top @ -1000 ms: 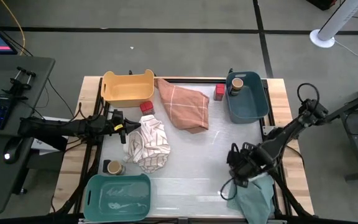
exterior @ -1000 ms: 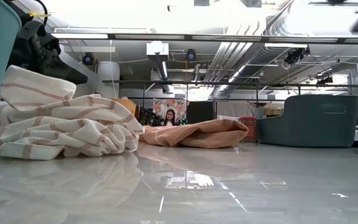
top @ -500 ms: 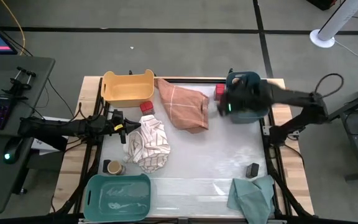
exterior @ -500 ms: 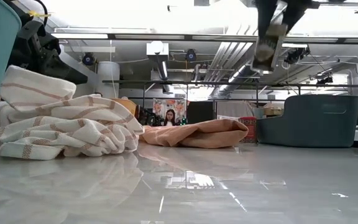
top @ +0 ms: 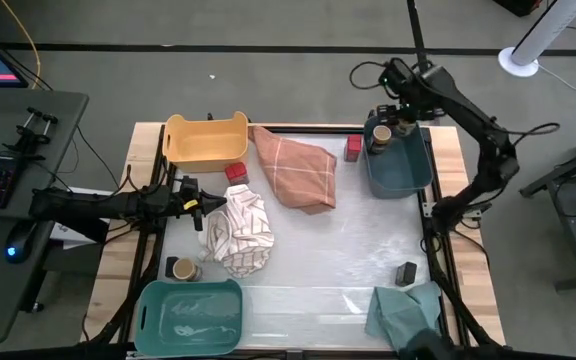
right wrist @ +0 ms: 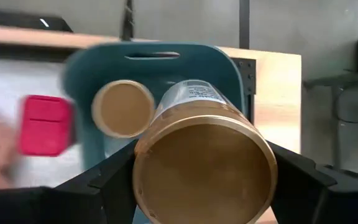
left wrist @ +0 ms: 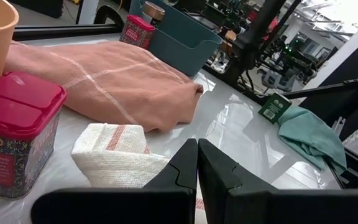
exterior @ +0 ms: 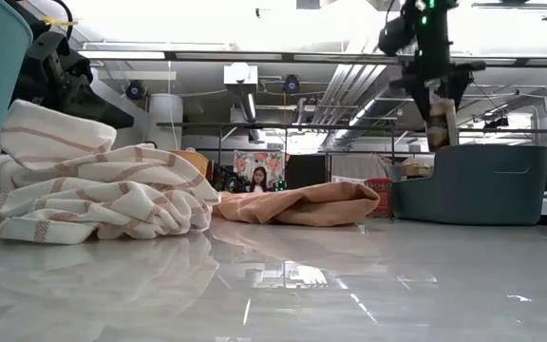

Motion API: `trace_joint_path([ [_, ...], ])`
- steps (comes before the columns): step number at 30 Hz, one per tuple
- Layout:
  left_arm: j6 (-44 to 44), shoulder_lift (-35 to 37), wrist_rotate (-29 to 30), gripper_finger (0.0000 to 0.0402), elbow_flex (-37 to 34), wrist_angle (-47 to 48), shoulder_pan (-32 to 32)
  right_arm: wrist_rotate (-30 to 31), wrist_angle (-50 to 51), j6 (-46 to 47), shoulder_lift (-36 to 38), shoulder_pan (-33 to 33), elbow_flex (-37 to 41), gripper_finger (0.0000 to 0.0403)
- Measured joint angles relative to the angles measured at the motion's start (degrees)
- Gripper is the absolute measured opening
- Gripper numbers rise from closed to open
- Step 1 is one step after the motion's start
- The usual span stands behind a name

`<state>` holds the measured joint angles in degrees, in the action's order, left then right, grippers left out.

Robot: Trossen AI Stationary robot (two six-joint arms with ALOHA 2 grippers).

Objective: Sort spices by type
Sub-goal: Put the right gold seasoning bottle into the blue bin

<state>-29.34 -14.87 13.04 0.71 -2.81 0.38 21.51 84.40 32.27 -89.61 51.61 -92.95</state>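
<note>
Your right pincer (right wrist: pixel 201 186) hung above the blue bin (top: pixel 400 165), clamped on a tan-topped jar (right wrist: pixel 204 165), a second jar (right wrist: pixel 123 107) in the bin below it, red tin (top: pixel 353 147) just beside, your left pincer (left wrist: pixel 197 171) closed tight by the striped cloth (top: pixel 238 232).

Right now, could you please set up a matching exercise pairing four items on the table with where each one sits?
Things:
1. round jar
2. black block
3. red-topped box
4. striped cloth

Places:
A. beside the green cloth
B. in front of the yellow bin
C. in the right gripper, above the blue bin
D. by the shut left gripper

Pairs: 1-C, 2-A, 3-B, 4-D
</note>
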Motion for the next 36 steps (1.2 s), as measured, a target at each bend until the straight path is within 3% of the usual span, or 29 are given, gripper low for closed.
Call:
trace_joint_path([
  [7,0.0,0.0,0.0,0.0000,0.0,0.0,0.0,-1.8,-4.5,-9.3,-6.5,4.4,0.0,0.0271],
  [16,0.0,0.0,0.0,0.0000,0.0,0.0,0.0,-3.5,-3.1,-9.8,-13.2,4.2,0.0,0.0271],
  [24,0.0,0.0,0.0,0.0000,0.0,0.0,0.0,-5.2,-3.4,-3.6,-13.4,4.3,0.6,0.0271],
  [36,0.0,0.0,0.0,0.0000,0.0,0.0,0.0,-8.3,-15.2,-1.3,-8.2,5.8,14.2,0.0271],
])
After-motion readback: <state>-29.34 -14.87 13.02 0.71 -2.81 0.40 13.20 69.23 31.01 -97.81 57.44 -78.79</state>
